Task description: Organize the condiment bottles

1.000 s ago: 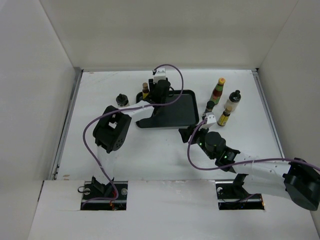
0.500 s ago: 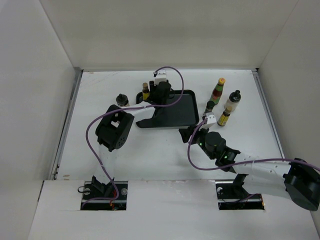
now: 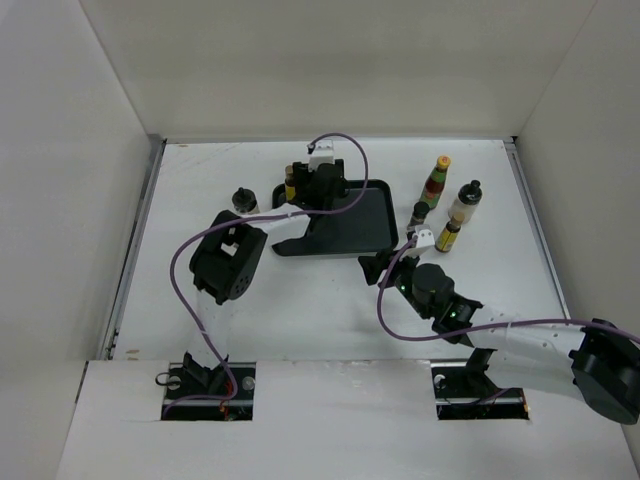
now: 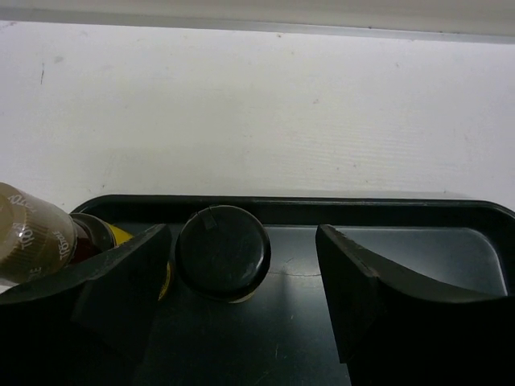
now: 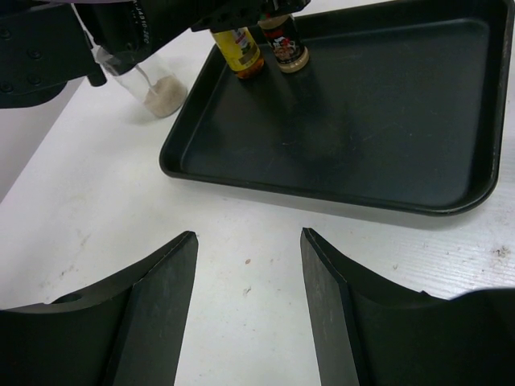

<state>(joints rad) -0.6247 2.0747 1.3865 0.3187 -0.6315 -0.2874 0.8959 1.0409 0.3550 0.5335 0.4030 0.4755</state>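
A short dark jar [image 4: 223, 252] with a black lid stands in the back-left corner of the black tray [image 3: 365, 215], between the fingers of my left gripper [image 4: 243, 233], nearer the left finger. The jaws are open and do not clamp it. A slim yellow-labelled bottle [image 5: 239, 50] stands just left of the jar [image 5: 286, 44] in the tray. My left gripper [image 3: 322, 180] hangs over that corner. My right gripper [image 5: 249, 233] is open and empty over the table before the tray's front edge [image 5: 322, 201]; it also shows in the top view [image 3: 372, 265].
A cream-bodied bottle [image 3: 241, 200] stands left of the tray, outside it. To the tray's right stand a red-green bottle with yellow cap [image 3: 436, 180], a cream bottle with black cap [image 3: 464, 200], a small dark jar [image 3: 420, 212] and a yellow-labelled bottle [image 3: 449, 235].
My left gripper has stayed over the tray's far corner. My right gripper has not moved. No bottle has moved.
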